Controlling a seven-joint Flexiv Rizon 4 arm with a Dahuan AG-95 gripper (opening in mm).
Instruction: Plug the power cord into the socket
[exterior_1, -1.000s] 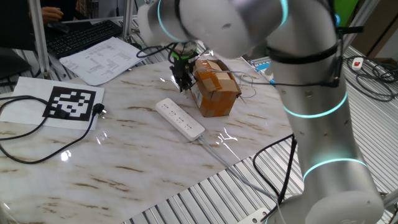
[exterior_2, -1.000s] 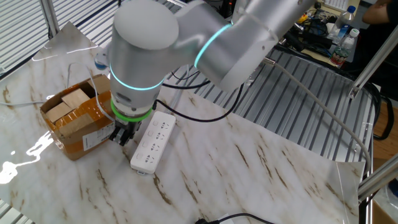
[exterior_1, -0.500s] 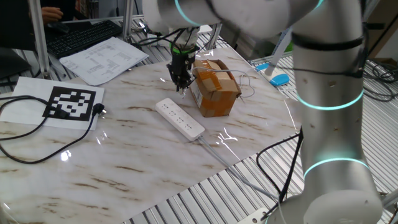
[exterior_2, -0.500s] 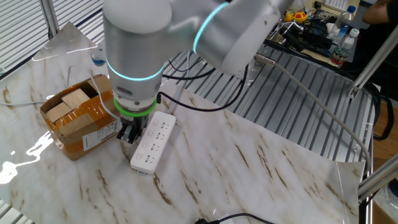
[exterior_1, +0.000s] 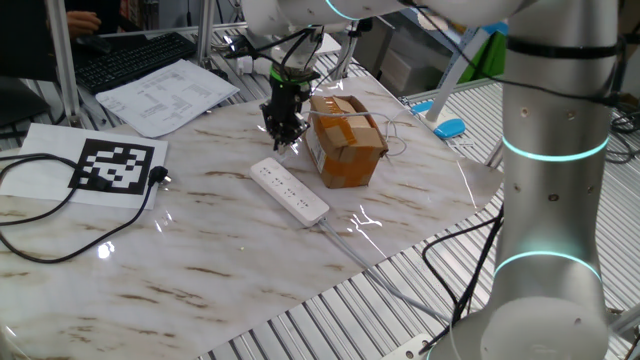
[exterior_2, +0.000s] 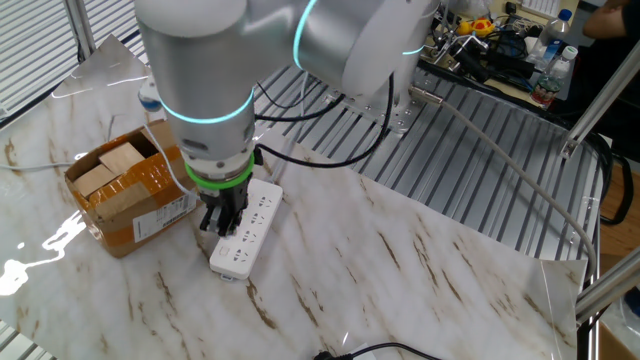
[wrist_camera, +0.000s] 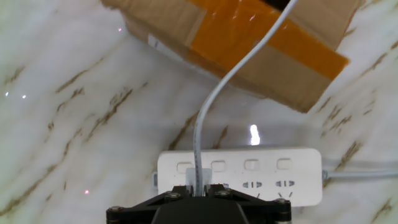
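Observation:
The socket is a long white power strip (exterior_1: 290, 190) lying flat on the marble table beside a cardboard box (exterior_1: 348, 140). It also shows in the other fixed view (exterior_2: 243, 232) and in the hand view (wrist_camera: 249, 174). My gripper (exterior_1: 282, 138) hangs just above the strip's far end, and it shows in the other fixed view (exterior_2: 222, 222) too. In the hand view the gripper (wrist_camera: 198, 190) is shut on a white plug whose white power cord (wrist_camera: 217, 93) runs up over the box (wrist_camera: 249, 43). The plug's tip is hidden by the jaws, right over the strip's left outlets.
The strip's own white cable (exterior_1: 345, 240) trails toward the table's front edge. A paper with a black and white marker (exterior_1: 112, 165) and a black cable (exterior_1: 60, 215) lie at the left. Papers (exterior_1: 165, 95) and a keyboard (exterior_1: 130, 55) lie behind. Slatted metal (exterior_2: 470, 150) borders the table.
My gripper has moved only slightly across, near the strip's end, and sits at about the same height. The strip and the box have not moved.

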